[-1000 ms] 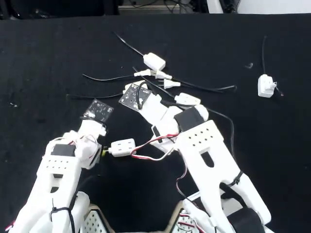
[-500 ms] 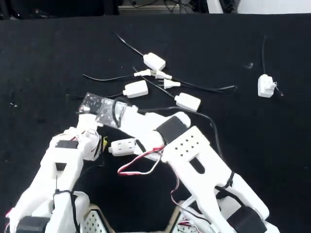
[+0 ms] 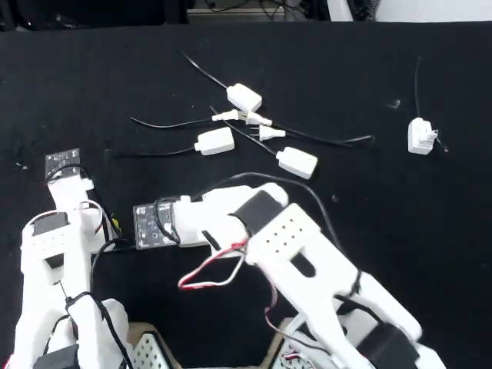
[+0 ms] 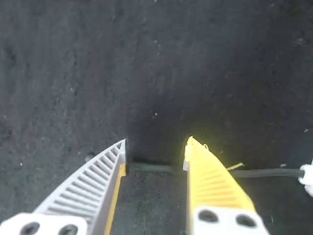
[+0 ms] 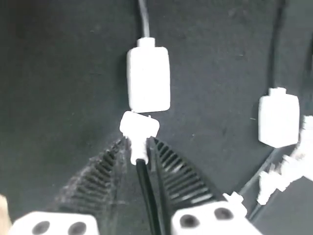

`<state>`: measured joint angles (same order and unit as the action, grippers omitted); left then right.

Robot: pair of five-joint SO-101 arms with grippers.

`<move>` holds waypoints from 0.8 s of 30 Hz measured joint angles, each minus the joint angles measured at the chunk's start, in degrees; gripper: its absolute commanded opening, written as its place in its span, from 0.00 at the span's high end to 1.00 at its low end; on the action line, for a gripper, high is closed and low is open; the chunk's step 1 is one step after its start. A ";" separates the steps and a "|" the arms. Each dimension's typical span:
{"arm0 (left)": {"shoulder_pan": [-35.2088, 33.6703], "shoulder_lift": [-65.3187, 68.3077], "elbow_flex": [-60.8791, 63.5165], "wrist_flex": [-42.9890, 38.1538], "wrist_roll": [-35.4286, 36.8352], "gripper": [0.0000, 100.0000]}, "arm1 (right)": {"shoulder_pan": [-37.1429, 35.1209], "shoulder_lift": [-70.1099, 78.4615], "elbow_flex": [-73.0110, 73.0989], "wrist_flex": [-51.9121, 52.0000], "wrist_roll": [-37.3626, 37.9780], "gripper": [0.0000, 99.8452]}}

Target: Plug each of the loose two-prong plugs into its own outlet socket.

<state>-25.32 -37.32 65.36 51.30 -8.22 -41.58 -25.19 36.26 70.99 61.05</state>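
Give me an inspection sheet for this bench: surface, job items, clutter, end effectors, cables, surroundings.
Surface: black table, matte.
Job's things: four sockets lie free: far socket, left socket, middle socket, right socket apart; loose plugs among the first three; the held plug touches a fifth socket, seating unclear.
Clutter: small scrap.
End effectors: left end effector open, straddling a cable; right end effector shut on the held plug.
Cables: black leads sprawl and cross; red-white arm wire loops.
Surroundings: dark, indistinct gear beyond the table's far edge.
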 measured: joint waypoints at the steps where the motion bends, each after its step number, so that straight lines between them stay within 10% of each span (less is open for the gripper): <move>1: -0.09 0.00 0.44 0.18 0.00 0.80 | 0.00 1.76 -0.79 0.44 1.05 0.99; 24: -0.18 0.00 3.34 -2.46 1.41 0.80 | 0.00 20.40 -18.73 5.63 5.54 0.99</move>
<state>-25.49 -37.32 68.70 48.84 -6.81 -41.58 -4.79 17.54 76.62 66.59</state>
